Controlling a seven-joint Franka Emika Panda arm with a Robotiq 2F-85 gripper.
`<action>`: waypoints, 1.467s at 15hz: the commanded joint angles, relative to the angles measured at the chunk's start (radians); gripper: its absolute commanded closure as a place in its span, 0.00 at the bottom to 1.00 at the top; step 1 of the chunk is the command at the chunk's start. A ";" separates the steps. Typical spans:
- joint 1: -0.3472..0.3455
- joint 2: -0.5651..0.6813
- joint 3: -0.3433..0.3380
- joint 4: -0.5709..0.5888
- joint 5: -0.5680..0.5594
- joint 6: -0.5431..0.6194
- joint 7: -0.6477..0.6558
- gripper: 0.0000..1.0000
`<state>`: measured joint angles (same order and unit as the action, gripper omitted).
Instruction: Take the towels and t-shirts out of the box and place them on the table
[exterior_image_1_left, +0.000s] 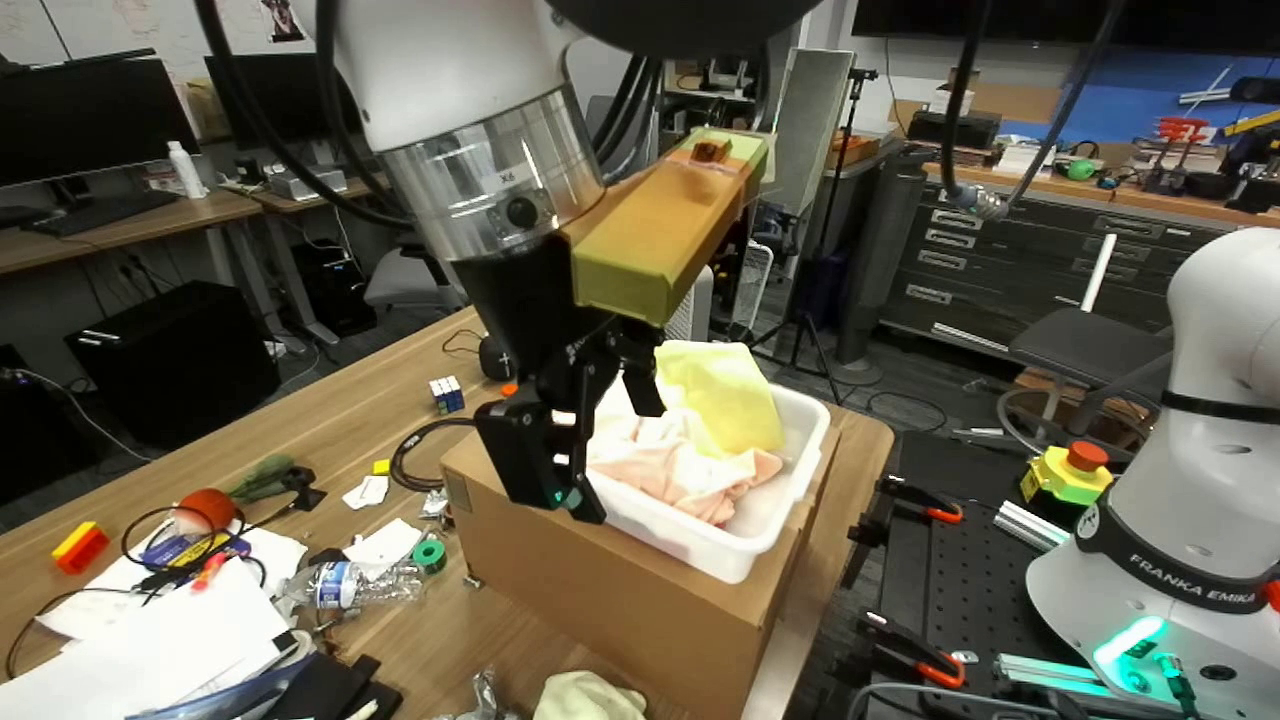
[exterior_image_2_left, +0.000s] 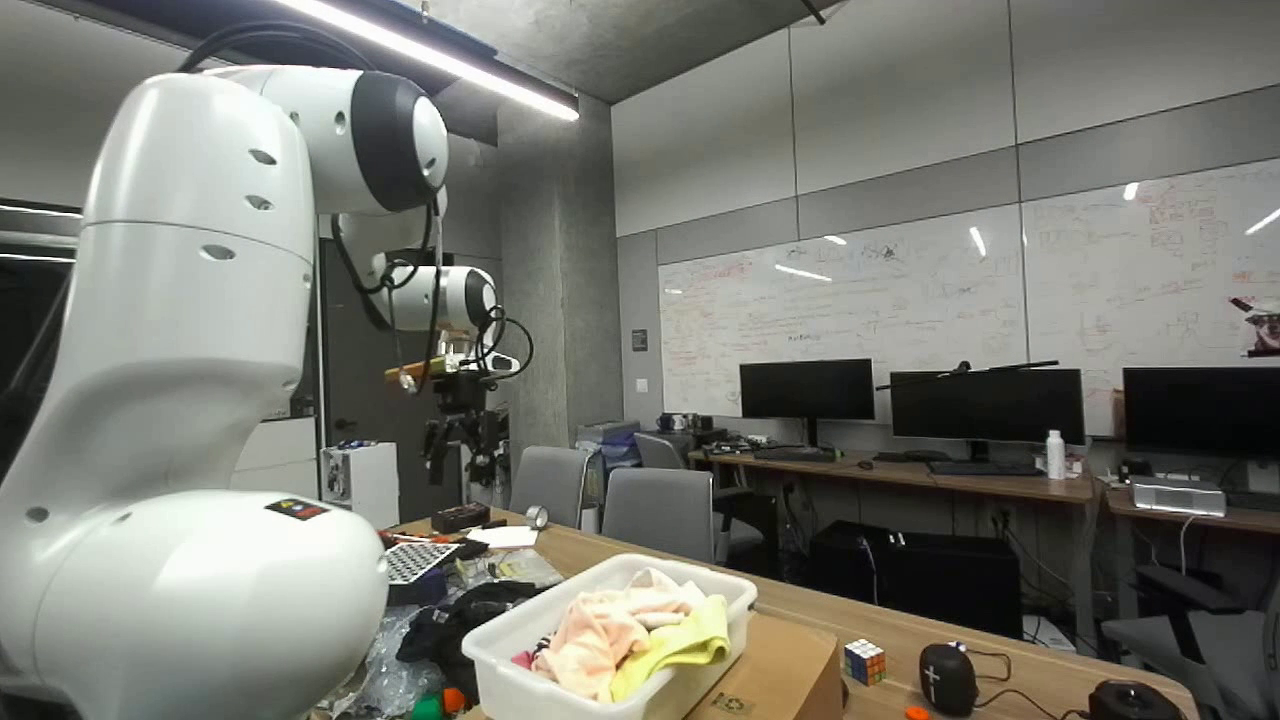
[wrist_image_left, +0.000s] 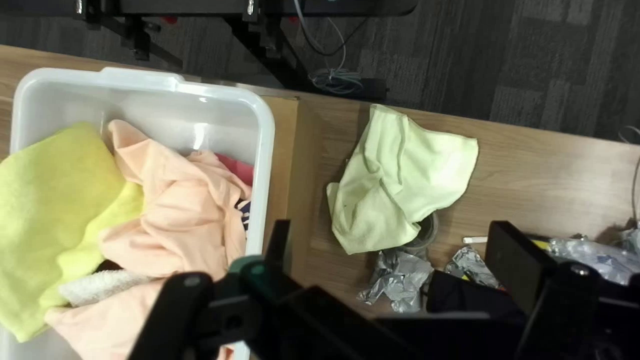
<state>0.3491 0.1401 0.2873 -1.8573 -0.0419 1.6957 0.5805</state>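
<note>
Holds the gripper (wrist_image_left: 392, 245) spread wide, higher than the white box (wrist_image_left: 266, 150) and off to its side. Has a yellow towel (wrist_image_left: 60, 185) and peach cloth (wrist_image_left: 185, 215) heaped inside the white box, a cardboard box (exterior_image_1_left: 640, 610) beneath it. Shows a pale green towel (wrist_image_left: 405, 170) on the table (wrist_image_left: 530, 175) beside and below the white box.

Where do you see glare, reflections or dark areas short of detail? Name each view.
Wrist view: a glint inside the bin; the claw mostly black, little detail. In an exterior view: white streaks on the whiteboard, a glaring tube light. In an exterior view: the base light glows green around a nearly white core.
</note>
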 joint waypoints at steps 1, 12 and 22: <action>0.012 -0.022 -0.004 -0.013 -0.040 0.039 0.068 0.00; -0.107 -0.297 -0.077 -0.244 0.021 0.078 -0.022 0.00; -0.173 -0.377 -0.089 -0.392 -0.036 0.073 -0.208 0.00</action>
<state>0.1950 -0.2284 0.1968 -2.2457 -0.0595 1.7544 0.4473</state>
